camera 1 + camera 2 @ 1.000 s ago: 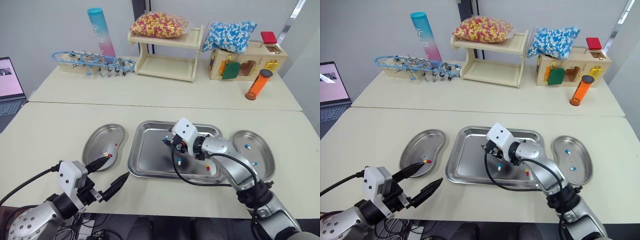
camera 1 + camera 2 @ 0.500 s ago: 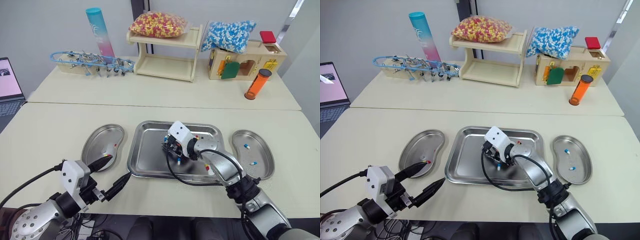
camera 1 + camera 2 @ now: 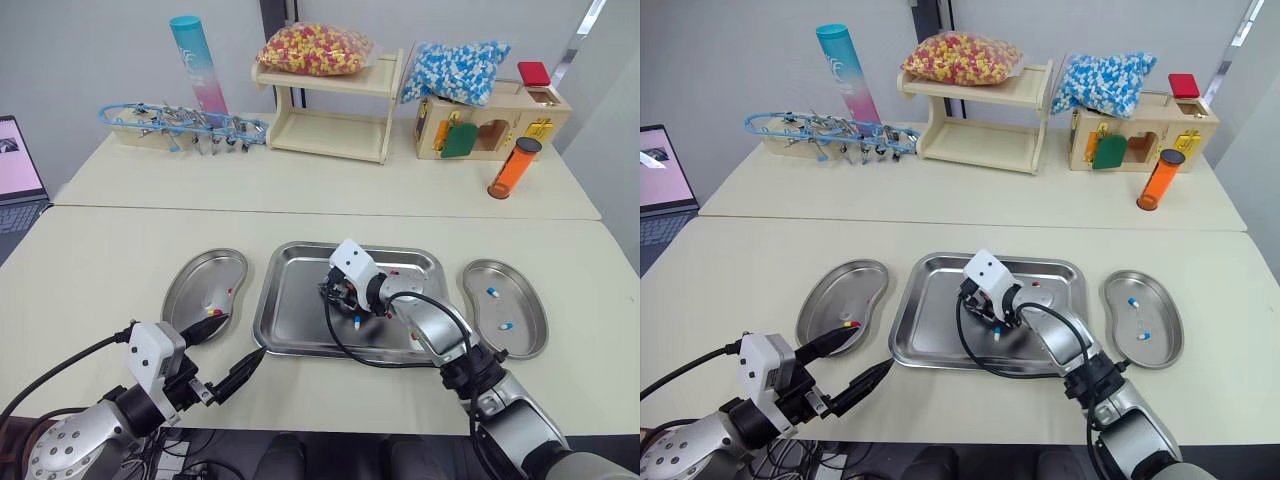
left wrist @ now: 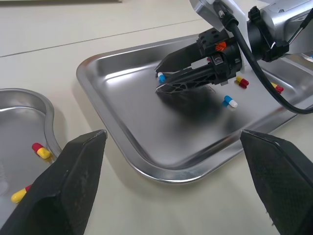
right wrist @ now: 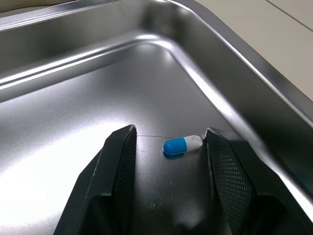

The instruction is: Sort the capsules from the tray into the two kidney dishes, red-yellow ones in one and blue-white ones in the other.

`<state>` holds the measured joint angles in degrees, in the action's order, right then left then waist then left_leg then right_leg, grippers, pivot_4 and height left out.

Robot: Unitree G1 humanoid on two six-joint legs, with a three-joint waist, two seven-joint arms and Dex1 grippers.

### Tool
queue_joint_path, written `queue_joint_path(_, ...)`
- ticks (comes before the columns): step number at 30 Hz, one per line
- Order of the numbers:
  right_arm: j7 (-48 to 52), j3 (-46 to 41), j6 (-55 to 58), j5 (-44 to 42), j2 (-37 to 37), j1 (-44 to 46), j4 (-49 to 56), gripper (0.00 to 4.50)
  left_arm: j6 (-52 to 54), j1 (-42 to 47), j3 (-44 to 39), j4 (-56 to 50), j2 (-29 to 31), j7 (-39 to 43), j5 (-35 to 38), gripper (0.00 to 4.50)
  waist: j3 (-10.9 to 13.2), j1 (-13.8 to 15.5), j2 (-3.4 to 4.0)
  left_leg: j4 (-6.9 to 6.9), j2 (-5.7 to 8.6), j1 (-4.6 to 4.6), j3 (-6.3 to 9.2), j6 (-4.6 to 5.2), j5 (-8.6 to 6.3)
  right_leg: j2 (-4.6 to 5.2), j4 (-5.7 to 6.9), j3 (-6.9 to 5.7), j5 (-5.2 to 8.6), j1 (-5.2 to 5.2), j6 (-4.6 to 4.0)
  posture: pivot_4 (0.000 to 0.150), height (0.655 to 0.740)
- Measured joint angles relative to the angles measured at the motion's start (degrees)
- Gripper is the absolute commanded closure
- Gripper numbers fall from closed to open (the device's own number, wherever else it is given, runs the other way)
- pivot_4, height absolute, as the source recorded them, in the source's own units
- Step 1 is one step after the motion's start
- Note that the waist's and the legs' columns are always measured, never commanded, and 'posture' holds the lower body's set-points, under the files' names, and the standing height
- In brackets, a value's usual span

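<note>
The tray [image 3: 290,325] lies in the middle of the bench [image 3: 90,260], with the left kidney dish [image 3: 188,282] at its 9 o'clock and the right kidney dish [image 3: 528,342] at its 3 o'clock. The right jaws are down on the tray floor, a little toward 9 o'clock of its middle. They are parted and grip nothing, and a blue-white capsule [image 5: 182,145] lies flat between the two black fingers [image 5: 117,169], its white end just beside one of them. A second blue-white capsule [image 4: 229,102] and two red-yellow capsules [image 4: 241,82] lie near them in the tray. The left jaws are spread wide and empty, near the tray's 7 o'clock corner. The left kidney dish holds red-yellow pieces [image 4: 41,150]. The right kidney dish holds two blue-white ones [image 3: 493,292].
</note>
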<state>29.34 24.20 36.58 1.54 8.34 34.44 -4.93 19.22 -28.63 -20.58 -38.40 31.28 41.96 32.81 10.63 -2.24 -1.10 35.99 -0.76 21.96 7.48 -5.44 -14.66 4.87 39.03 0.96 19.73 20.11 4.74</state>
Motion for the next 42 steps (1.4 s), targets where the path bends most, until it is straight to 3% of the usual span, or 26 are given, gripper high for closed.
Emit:
queue_joint_path(3, 0.05, -0.06, -0.94, 0.14, 0.02, 0.21, -0.9, 2.02, 0.0, 0.04, 0.0, 0.01, 0.01, 0.01, -0.06, 0.0, 0.0, -0.09, 0.0, 0.0, 0.0, -0.01, 0.01, 0.0, 0.0, 0.0, 0.0, 0.0, 0.0, 0.0, 0.0, 0.15, 0.74)
queue_joint_path(4, 0.07, -0.09, -1.22, 0.18, 0.0, 0.36, -1.33, 2.44, 0.0, 0.08, 0.0, 0.01, 0.02, 0.02, -0.09, 0.0, 0.0, -0.14, 0.0, 0.0, 0.0, -0.01, 0.0, 0.0, 0.0, 0.0, 0.01, 0.0, 0.0, 0.0, 0.0, 0.15, 0.74)
queue_joint_path(9, -0.06, -0.37, -2.56, 1.25, 0.11, 0.5, -2.14, 3.68, 0.0, 0.12, 0.0, 0.01, 0.04, 0.04, -0.18, 0.0, -0.01, -0.17, 0.01, 0.0, 0.0, -0.01, 0.0, 0.0, 0.0, 0.0, 0.01, 0.0, 0.0, -0.01, 0.0, 0.15, 0.74)
queue_joint_path(14, -0.31, -0.43, -4.51, 1.86, 0.11, 0.28, -2.18, 4.47, -0.33, 0.18, 0.06, 0.0, 0.05, 0.56, -0.17, 0.0, 0.0, -0.18, 0.01, 0.0, 0.0, 0.01, 0.0, 0.0, 0.0, 0.0, 0.01, 0.0, 0.0, 0.01, 0.0, 0.15, 0.74)
queue_joint_path(25, 1.81, -0.84, -4.61, 1.42, 1.03, -0.04, 2.78, 4.47, -0.7, 1.34, 1.12, -0.27, 1.03, 1.04, -0.23, 0.0, 0.01, -0.17, 0.03, -0.01, 0.0, 0.02, -0.01, 0.0, 0.0, 0.0, 0.01, 0.01, 0.0, 0.03, 0.0, 0.15, 0.74)
queue_joint_path(31, 4.16, -2.38, -1.12, -0.75, 3.47, -1.05, 11.79, 4.47, -0.46, 2.1, 1.2, -0.62, 1.3, 0.75, -0.1, 0.0, 0.01, -0.1, 0.03, -0.01, 0.0, 0.04, 0.0, 0.0, 0.0, 0.0, 0.0, 0.01, 0.0, 0.04, 0.0, 0.15, 0.74)
queue_joint_path(42, 9.5, -12.57, 2.87, -9.6, 15.13, -11.94, 30.38, 4.47, -2.56, 4.1, 2.3, -0.3, 3.42, 5.94, 0.33, 0.0, 0.03, 0.62, 0.06, -0.01, 0.01, 0.11, 0.01, 0.01, 0.0, 0.0, -0.06, -0.05, 0.0, 0.0, 0.0, 0.15, 0.74)
